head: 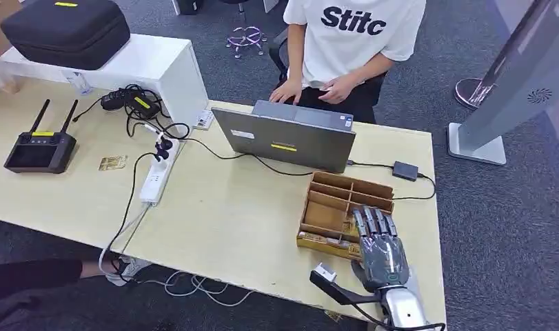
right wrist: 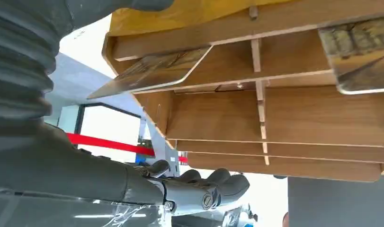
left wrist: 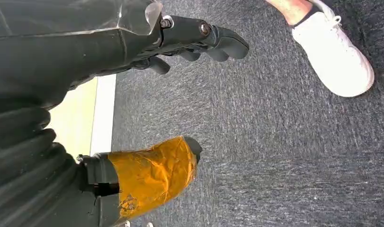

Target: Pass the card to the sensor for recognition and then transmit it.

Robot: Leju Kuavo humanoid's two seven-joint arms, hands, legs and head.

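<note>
A: Card position?

B: Two shiny gold-patterned cards with rounded corners in the right wrist view. One (right wrist: 147,73) leans tilted in a compartment of the brown wooden slotted organizer box (right wrist: 322,118), one corner poking out past the box's end wall. Long axis runs roughly along the slot. The second card (right wrist: 362,56) sits in the neighbouring section of that slot, cut off by the picture edge.

A: And from the head view?

B: The box (head: 342,200) sits near the table's right edge, in front of the grey open laptop (head: 290,138). Cards show only as a thin strip in the nearest compartment (head: 318,238); can't tell their direction from there.

A: Right hand?

B: Right hand (head: 380,252) is over the box's near right corner, back of the hand up, fingers (head: 373,222) straight and side by side, reaching over the front compartments. Nothing gripped. In the wrist view the fingers (right wrist: 213,182) are just beside the box's outer wall; can't tell whether they touch it. Thumb is hidden, so how wide it's spread I can't say.

A: Left hand?

B: Left hand (left wrist: 190,40) hangs beside the light wooden table (left wrist: 78,118) edge above grey carpet (left wrist: 284,156), fingers loosely curled, holding nothing.

A: Anyone nearby?

B: A person in a white T-shirt (head: 352,34) sits behind the laptop, hands at its far edge.
</note>
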